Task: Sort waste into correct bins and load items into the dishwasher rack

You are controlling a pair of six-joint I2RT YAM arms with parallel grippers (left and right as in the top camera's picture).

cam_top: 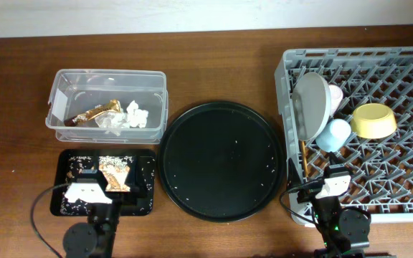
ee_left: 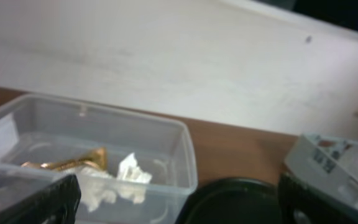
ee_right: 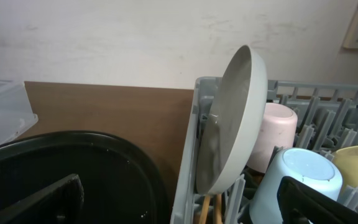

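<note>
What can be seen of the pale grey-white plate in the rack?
The plate is round, pale grey and smooth, with a shallow raised rim and a matte finish. It could be plastic or ceramic. It looks clean and whole. It stands on edge, tilted slightly, just inside the left wall of the dishwasher rack. The pink cup sits close against its right side and the blue cup near its lower edge. The chopsticks lie below it.

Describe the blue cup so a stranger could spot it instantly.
Start at the large grey dishwasher rack on the right. A pale plate stands on edge by its left wall, the blue cup just beside it. It alone is light blue; its neighbours are a pink cup and yellow bowl.
</note>
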